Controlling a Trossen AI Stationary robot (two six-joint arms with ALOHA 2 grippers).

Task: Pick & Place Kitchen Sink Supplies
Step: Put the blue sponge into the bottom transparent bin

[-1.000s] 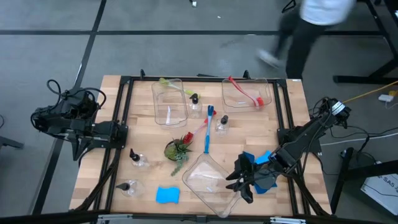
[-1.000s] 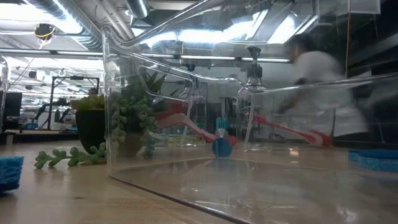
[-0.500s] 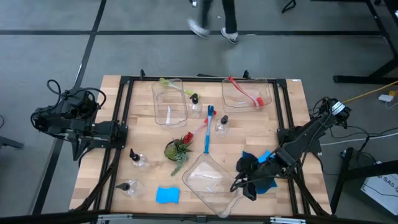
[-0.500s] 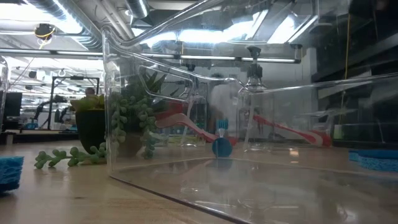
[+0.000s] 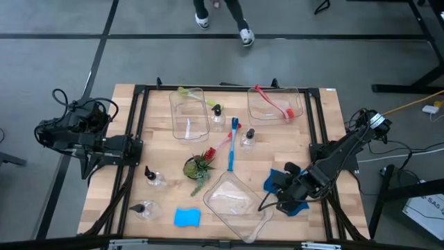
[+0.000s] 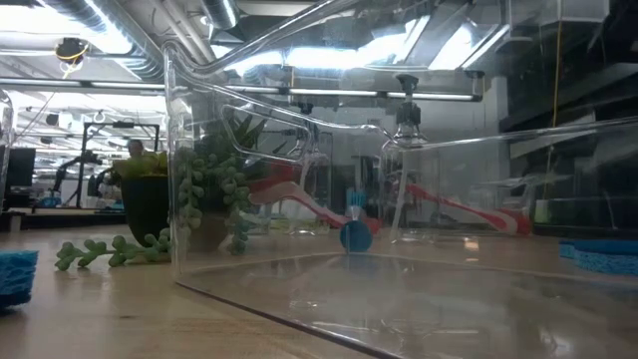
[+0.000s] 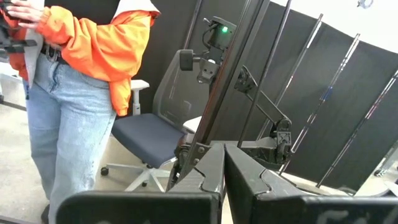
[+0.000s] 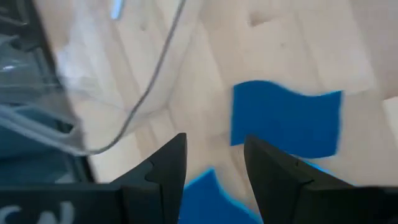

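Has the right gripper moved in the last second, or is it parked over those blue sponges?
Yes. In the high view the right gripper has shifted toward the table's right edge, away from the clear plastic bin, over the blue rectangular sponges.

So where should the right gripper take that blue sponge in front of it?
Take the blue sponge across its short width, coming straight down: it lies flat on the table. The right gripper hangs open just short of it.

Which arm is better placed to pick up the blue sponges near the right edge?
The right: its gripper hovers with open jaws beside those sponges. The left gripper is parked at the table's far left edge.
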